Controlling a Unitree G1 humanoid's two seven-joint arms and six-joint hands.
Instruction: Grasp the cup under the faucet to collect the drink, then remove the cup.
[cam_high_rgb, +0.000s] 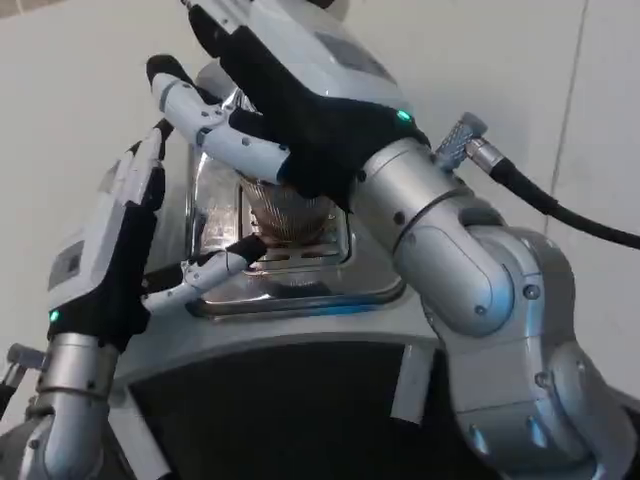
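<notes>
Left hand (100, 260) stands upright at the machine's (300, 330) left side, palm inward, fingers apart, its thumb reaching toward the chrome tray (300, 290) and holding nothing. Cup (285, 212), clear and ribbed, sits in the chrome recess over the grate. Right hand (290, 110) comes in from above, fingers spread open above the cup, hiding its rim.

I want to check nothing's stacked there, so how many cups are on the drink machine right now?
1. The cup stands on the machine's metal tray, mostly behind the right hand. Another behind the hand could be hidden.
</notes>
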